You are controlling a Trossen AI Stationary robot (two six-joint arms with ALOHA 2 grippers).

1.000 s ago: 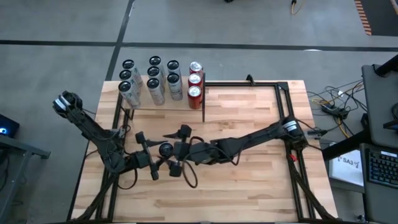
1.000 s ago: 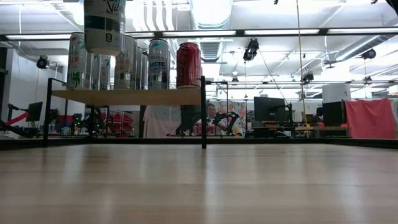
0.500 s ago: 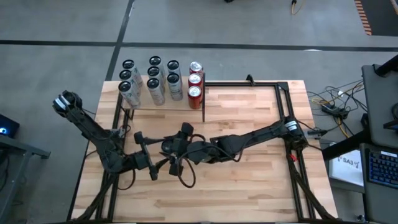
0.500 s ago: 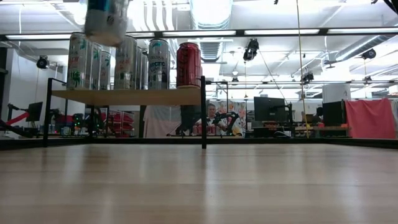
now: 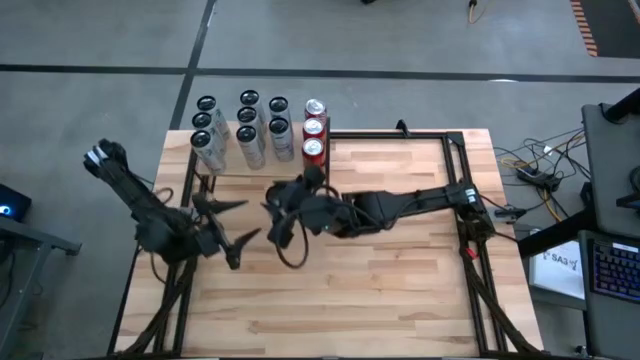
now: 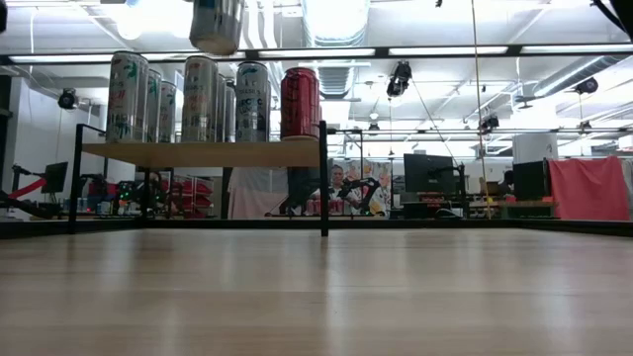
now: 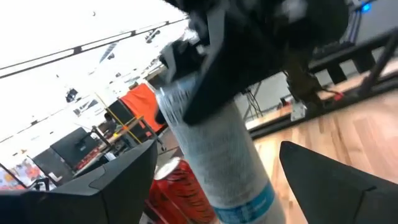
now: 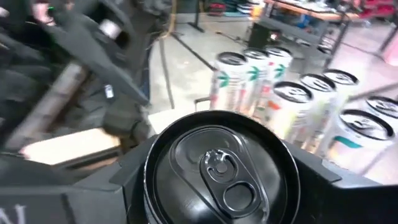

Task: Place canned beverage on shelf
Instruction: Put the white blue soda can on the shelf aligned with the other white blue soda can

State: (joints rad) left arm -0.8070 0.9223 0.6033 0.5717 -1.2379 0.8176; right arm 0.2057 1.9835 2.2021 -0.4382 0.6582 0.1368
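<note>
Fingers of the right gripper (image 8: 214, 180), dark and matte, clasp a tall silver cylindrical can (image 8: 217, 171) near the plank shelf (image 6: 203, 152); left gripper (image 5: 228, 225) fingers spread, empty, farther off.

Keyboard (image 5: 611, 268), cables (image 5: 530, 160) beside table (image 5: 400, 300)

No lettering on the cans (image 6: 252, 101) can be read.
</note>
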